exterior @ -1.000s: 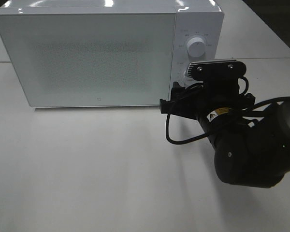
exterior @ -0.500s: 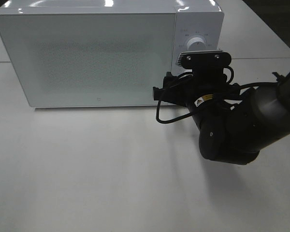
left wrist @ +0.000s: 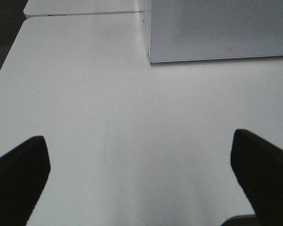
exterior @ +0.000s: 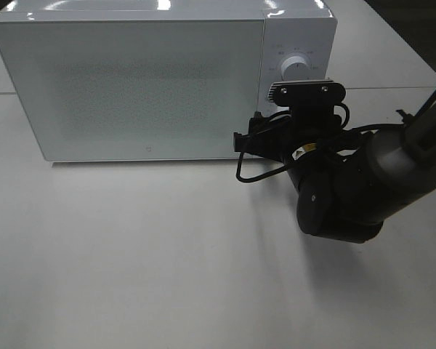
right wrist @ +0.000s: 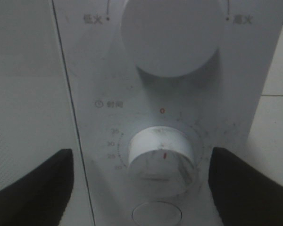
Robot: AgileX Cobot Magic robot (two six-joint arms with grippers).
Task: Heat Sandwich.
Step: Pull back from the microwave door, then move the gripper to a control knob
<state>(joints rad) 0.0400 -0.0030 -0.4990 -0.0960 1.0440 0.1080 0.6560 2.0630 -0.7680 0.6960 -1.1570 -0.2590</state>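
The sandwich is out of view; the white microwave (exterior: 131, 80) stands with its door shut. My right arm (exterior: 334, 189) reaches up to the control panel at the microwave's right end, and its fingers are hidden there behind the wrist. In the right wrist view, my right gripper (right wrist: 141, 188) is open. Its dark fingers (right wrist: 33, 188) stand on either side of the lower timer knob (right wrist: 162, 157) without touching it. Over bare table, my left gripper (left wrist: 141, 179) is open and holds nothing.
A larger upper knob (right wrist: 172, 33) sits above the timer knob, with a round button (right wrist: 155, 216) below it. The microwave's front lower corner (left wrist: 217, 28) lies ahead of the left gripper. The white table (exterior: 131, 254) stretches in front.
My right arm has moved left and farther in toward the microwave's control panel, most of it in the first half second. The left gripper shows no change.
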